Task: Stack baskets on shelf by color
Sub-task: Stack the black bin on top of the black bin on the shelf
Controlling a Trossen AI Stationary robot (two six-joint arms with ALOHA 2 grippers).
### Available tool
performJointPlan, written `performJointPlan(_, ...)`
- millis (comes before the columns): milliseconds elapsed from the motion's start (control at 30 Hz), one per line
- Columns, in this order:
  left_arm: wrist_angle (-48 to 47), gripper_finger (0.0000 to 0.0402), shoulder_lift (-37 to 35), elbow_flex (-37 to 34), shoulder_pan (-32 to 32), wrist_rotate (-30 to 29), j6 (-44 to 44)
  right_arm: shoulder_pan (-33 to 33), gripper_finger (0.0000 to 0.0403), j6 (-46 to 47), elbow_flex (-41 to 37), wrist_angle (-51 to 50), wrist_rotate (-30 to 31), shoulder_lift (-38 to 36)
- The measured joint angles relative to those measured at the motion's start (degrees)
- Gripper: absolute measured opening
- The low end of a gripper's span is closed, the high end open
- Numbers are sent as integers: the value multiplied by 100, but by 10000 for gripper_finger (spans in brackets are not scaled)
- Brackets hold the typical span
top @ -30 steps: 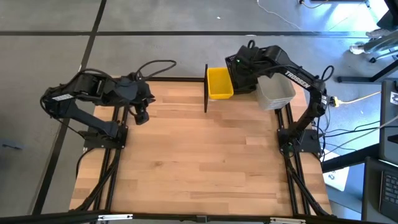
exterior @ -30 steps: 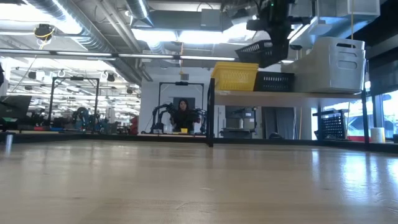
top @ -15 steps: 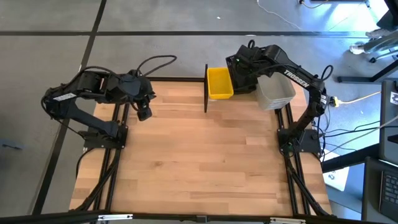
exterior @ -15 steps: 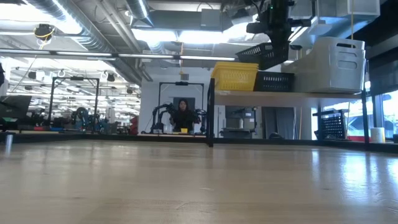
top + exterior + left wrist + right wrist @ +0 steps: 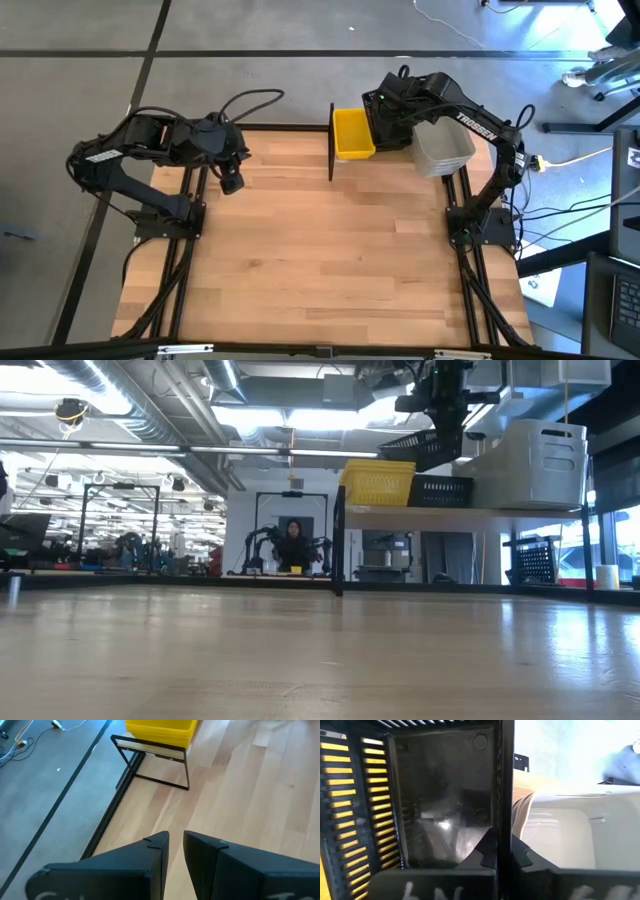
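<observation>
Watching the shelf [image 5: 460, 511] as your landmark: it sits at the far edge of the bench [image 5: 320, 260], carrying a yellow stack [image 5: 353, 133] at its left end, a black basket [image 5: 440, 489] mid-shelf, and the whitish stack [image 5: 545, 463] at its right end.

Right claw [image 5: 504, 851] is clamped on the wall of a black slatted basket [image 5: 424, 448], held tilted in the air above the mid-shelf black one.

Risks, biggest first:
- Tilt. If you release at that angle, the held basket may land cocked on the black one below instead of nesting, then slide off the shelf's front.
- Neighbours. The gap between yellow and whitish stacks looks tight; a sideways drift on the way down could shove either stack, and the whitish one sits near the shelf's end.
- Grip is on one thin wall only, so the basket can swing or slip if you move fast.

Left claw [image 5: 174, 851] idles well to the left of the shelf over the bench, fingers slightly apart, holding nothing.

Hard to see:
- From above, the right arm [image 5: 470, 125] covers part of the black stack, so you can't check alignment there.
- Stack counts are unclear; nested baskets merge.
- Right wrist view is filled at the left and middle by the basket's inside, with no sight of the landing spot.
</observation>
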State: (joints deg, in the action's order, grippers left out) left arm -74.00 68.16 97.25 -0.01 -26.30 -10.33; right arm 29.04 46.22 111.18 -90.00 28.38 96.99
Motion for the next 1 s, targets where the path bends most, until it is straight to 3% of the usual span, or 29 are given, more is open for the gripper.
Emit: performJointPlan(1000, -2, 49, -2, 0, 0, 0, 42, 0, 0, -145, 0, -9, -86, 363)
